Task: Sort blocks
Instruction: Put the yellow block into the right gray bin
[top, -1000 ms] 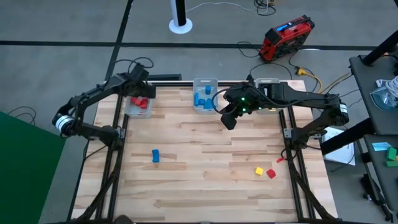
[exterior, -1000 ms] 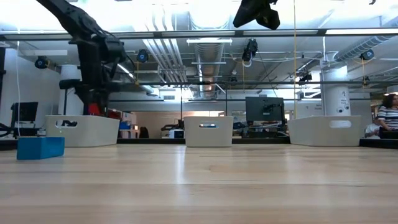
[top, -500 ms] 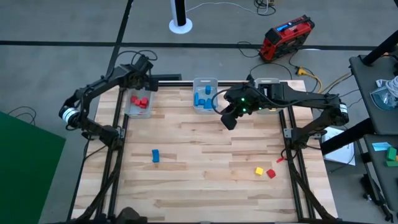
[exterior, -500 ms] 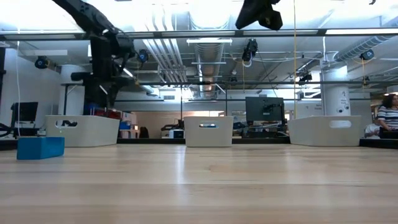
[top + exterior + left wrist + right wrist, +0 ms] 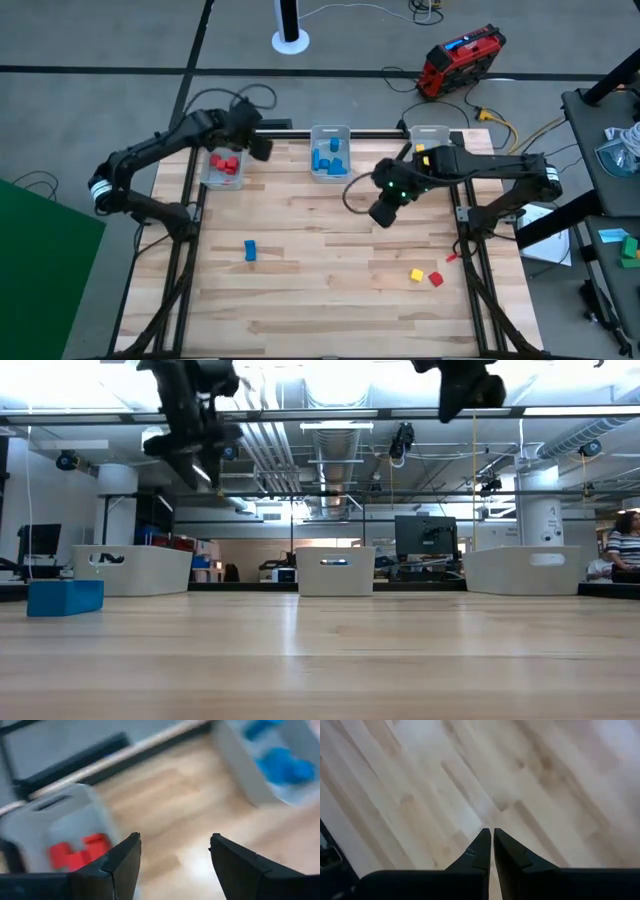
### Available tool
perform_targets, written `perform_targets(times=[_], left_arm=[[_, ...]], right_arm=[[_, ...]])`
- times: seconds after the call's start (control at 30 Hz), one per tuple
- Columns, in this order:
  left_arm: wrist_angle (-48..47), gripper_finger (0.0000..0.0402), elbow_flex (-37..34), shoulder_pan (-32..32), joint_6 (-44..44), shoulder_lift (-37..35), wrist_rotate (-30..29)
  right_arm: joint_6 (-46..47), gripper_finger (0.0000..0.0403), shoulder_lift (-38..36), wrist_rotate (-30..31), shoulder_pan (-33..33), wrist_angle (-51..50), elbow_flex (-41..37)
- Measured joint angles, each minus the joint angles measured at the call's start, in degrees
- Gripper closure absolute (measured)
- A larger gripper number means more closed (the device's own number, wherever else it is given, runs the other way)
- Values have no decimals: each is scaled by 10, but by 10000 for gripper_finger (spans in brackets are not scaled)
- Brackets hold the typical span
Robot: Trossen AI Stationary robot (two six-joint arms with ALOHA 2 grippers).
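My left pincer [image 5: 258, 147] hangs spread and empty beside the red bin [image 5: 207, 175] at eleven o'clock. My right pincer [image 5: 383, 212], pinched shut on nothing, hovers mid-counter [image 5: 330, 290] — I judge it's bound for the loose yellow block [image 5: 416, 274] and red block [image 5: 436, 279] at four. A blue block [image 5: 250, 250] waits at eight; the blue bin [image 5: 313, 135] sits at twelve.

Bench [image 5: 330, 280] mostly open wood. Obstacles: three bins along far edge, left bin [image 5: 205, 175], middle bin [image 5: 318, 175], right bin [image 5: 432, 133]. Loose blue block [image 5: 250, 250] left of centre, yellow block [image 5: 416, 274] and red block [image 5: 436, 279] close together near right edge. Left claw [image 5: 259, 147] spread wide above gap between left and middle bins. Right claw [image 5: 381, 213] pinched closed over bare centre wood.
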Motion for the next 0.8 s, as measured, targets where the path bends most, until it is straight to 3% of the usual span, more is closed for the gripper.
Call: perform_targets(times=[0.23, 0.4, 0.6, 0.8], left_arm=[[0, 188, -14, -145, -43, -11, -2], [0, 188, -21, -212, -90, -12, -29], [2, 188, -21, -247, -125, -13, -30], [1, 188, -19, -251, -125, -13, -30]], right_arm=[[30, 390, -27, -21, 70, -4, -72], [56, 390, -60, -32, 131, -5, -144], [115, 390, -93, -75, 219, 12, -233], [180, 390, -111, -110, 315, 91, -309]])
